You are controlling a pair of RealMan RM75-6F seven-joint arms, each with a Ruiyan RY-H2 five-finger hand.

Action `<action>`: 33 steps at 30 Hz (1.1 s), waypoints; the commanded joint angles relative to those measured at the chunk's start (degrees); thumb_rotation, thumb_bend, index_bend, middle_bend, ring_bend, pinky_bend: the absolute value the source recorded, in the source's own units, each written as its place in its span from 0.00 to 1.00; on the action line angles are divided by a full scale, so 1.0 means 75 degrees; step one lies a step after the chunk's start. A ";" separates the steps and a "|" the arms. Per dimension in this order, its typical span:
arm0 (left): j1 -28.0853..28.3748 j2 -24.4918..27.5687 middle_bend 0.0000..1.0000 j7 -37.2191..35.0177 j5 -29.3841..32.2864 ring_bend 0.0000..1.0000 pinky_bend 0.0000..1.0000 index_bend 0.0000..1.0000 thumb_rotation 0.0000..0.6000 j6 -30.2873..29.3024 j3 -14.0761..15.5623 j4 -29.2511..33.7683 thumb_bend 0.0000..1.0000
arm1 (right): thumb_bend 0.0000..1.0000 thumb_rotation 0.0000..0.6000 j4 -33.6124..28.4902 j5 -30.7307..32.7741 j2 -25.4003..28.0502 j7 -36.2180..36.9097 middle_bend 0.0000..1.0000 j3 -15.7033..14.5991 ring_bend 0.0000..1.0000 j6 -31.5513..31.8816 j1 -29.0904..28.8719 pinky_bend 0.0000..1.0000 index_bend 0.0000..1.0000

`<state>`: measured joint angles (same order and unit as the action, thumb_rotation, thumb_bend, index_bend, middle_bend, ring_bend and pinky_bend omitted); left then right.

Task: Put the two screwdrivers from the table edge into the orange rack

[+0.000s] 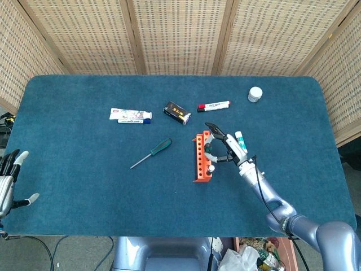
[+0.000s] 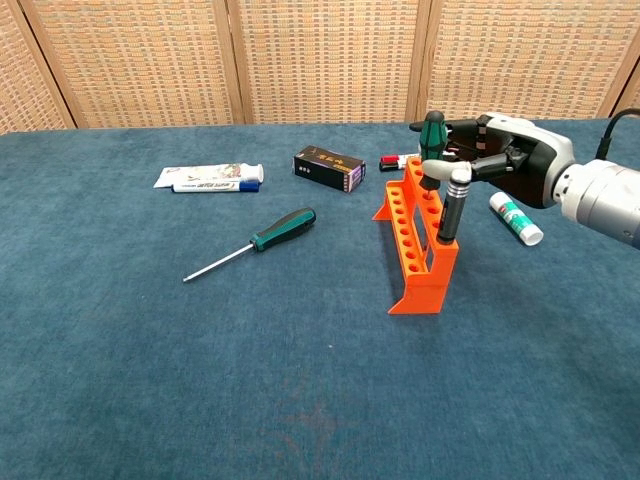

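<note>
The orange rack (image 2: 415, 245) (image 1: 201, 162) stands mid-table with a black-handled tool (image 2: 452, 205) upright in its near end. My right hand (image 2: 503, 158) (image 1: 227, 148) pinches a green-handled screwdriver (image 2: 432, 137) upright, its handle just above the rack's far holes; the shaft shows just left of the black tool. A second green-and-black screwdriver (image 2: 255, 241) (image 1: 152, 153) lies flat on the cloth left of the rack. My left hand (image 1: 8, 182) hangs at the table's left edge, fingers apart, holding nothing.
A glue stick (image 2: 515, 218) lies right of the rack, under my right hand. Behind the rack are a red marker (image 1: 214, 105), a black box (image 2: 329, 168), a toothpaste tube (image 2: 208, 178) and a white cap (image 1: 255, 94).
</note>
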<state>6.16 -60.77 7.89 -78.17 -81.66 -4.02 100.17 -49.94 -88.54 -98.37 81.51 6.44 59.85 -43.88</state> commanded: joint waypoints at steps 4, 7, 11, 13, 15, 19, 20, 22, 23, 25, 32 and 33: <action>0.0001 -0.0013 0.00 0.0024 -0.0002 0.00 0.00 0.00 1.00 -0.0005 0.0007 0.0006 0.00 | 0.39 1.00 0.0145 -0.0094 -0.0067 0.0100 0.04 -0.0100 0.00 0.0093 0.0004 0.00 0.54; 0.0002 -0.0023 0.00 0.0034 0.0005 0.00 0.00 0.00 1.00 -0.0006 0.0006 0.0003 0.00 | 0.39 1.00 0.0209 -0.0124 -0.0101 0.0101 0.04 -0.0135 0.00 0.0141 0.0003 0.00 0.49; 0.0003 -0.0023 0.00 0.0028 0.0002 0.00 0.00 0.00 1.00 -0.0008 0.0008 0.0000 0.00 | 0.39 1.00 0.0255 -0.0131 -0.0123 0.0097 0.03 -0.0159 0.00 0.0160 -0.0003 0.00 0.45; 0.0002 -0.0023 0.00 0.0027 0.0003 0.00 0.00 0.00 1.00 -0.0009 0.0008 -0.0003 0.00 | 0.39 1.00 0.0263 -0.0127 -0.0127 0.0100 0.03 -0.0168 0.00 0.0161 -0.0001 0.00 0.43; 0.0004 -0.0022 0.00 0.0025 0.0007 0.00 0.00 0.00 1.00 -0.0005 0.0008 -0.0004 0.00 | 0.39 1.00 0.0269 -0.0109 -0.0127 0.0104 0.03 -0.0150 0.00 0.0168 -0.0010 0.00 0.43; 0.0003 -0.0024 0.00 0.0030 0.0004 0.00 0.00 0.00 1.00 -0.0010 0.0011 -0.0003 0.00 | 0.39 1.00 0.0277 -0.0089 -0.0140 0.0092 0.03 -0.0150 0.00 0.0195 -0.0001 0.00 0.38; 0.0002 -0.0026 0.00 0.0033 -0.0001 0.00 0.00 0.00 1.00 -0.0017 0.0011 -0.0003 0.00 | 0.39 1.00 0.0271 -0.0091 -0.0131 0.0112 0.03 -0.0151 0.00 0.0214 0.0003 0.00 0.36; 0.0004 -0.0031 0.00 0.0038 0.0003 0.00 0.00 0.00 1.00 -0.0017 0.0009 -0.0006 0.00 | 0.39 1.00 0.0268 -0.0104 -0.0118 0.0114 0.03 -0.0168 0.00 0.0232 0.0007 0.00 0.34; 0.0007 -0.0031 0.00 0.0048 0.0008 0.00 0.00 0.00 1.00 -0.0014 0.0008 -0.0006 0.00 | 0.39 1.00 0.0272 -0.0107 -0.0113 0.0098 0.03 -0.0171 0.00 0.0253 0.0012 0.00 0.34; 0.0008 -0.0035 0.00 0.0059 0.0008 0.00 0.00 0.00 1.00 -0.0014 0.0010 -0.0004 0.00 | 0.39 1.00 0.0254 -0.0108 -0.0089 0.0096 0.03 -0.0165 0.00 0.0299 0.0022 0.00 0.33; -0.0002 -0.0027 0.00 0.0042 -0.0021 0.00 0.00 0.00 1.00 -0.0033 0.0021 0.0006 0.00 | 0.39 1.00 0.0027 -0.0100 0.0107 0.0063 0.03 -0.0109 0.00 0.0476 0.0057 0.00 0.32; -0.0008 -0.0020 0.00 0.0032 -0.0037 0.00 0.00 0.00 1.00 -0.0045 0.0026 0.0010 0.00 | 0.39 1.00 -0.0087 -0.0099 0.0211 0.0042 0.02 -0.0076 0.00 0.0560 0.0075 0.00 0.32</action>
<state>6.11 -60.94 8.16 -78.41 -81.98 -3.84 100.23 -49.74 -89.32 -97.58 82.02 5.57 63.36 -43.48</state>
